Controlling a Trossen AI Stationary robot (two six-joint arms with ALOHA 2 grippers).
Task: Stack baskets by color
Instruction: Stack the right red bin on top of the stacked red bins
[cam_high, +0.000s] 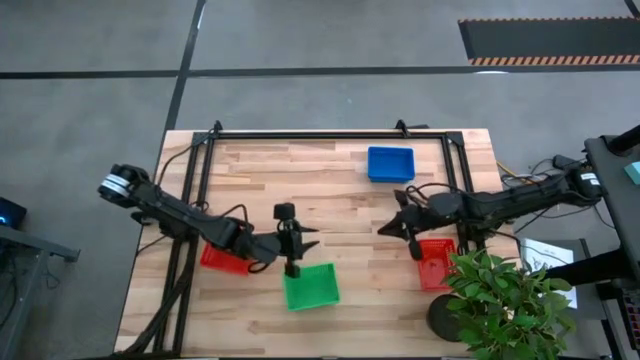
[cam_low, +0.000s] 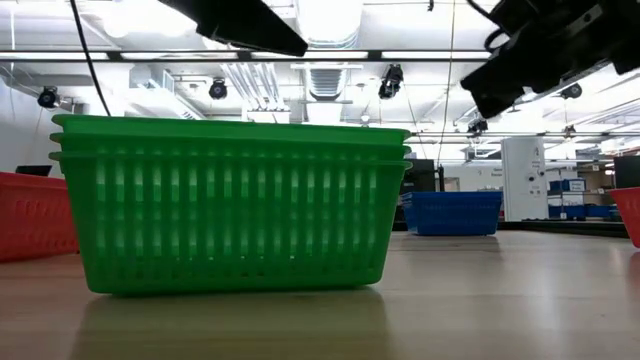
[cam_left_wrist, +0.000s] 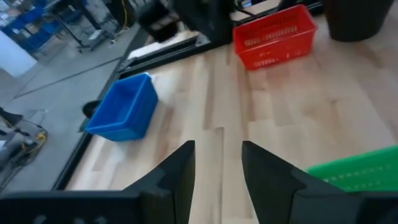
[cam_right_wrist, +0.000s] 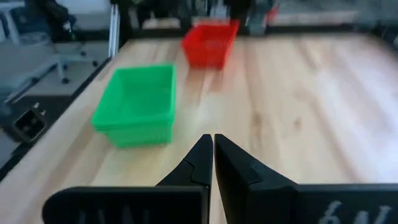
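Note:
A stack of green baskets (cam_high: 311, 287) (cam_low: 230, 205) rests on its base near the table's front edge; three nested rims show in the low view. One red basket (cam_high: 222, 259) sits partly under my left arm. Another red basket (cam_high: 437, 263) (cam_left_wrist: 273, 36) sits at the near right. A blue basket (cam_high: 390, 163) (cam_left_wrist: 122, 109) stands at the far side. My left gripper (cam_high: 312, 240) (cam_left_wrist: 217, 155) hovers open just beyond the green stack, holding nothing. My right gripper (cam_high: 383, 229) (cam_right_wrist: 212, 142) is shut and empty, above the table left of the right red basket.
A potted plant (cam_high: 505, 300) stands at the table's near right corner, beside the right red basket. A black frame (cam_high: 330, 136) runs along the far edge and down both sides. Bare wood lies between the two grippers and in front of the blue basket.

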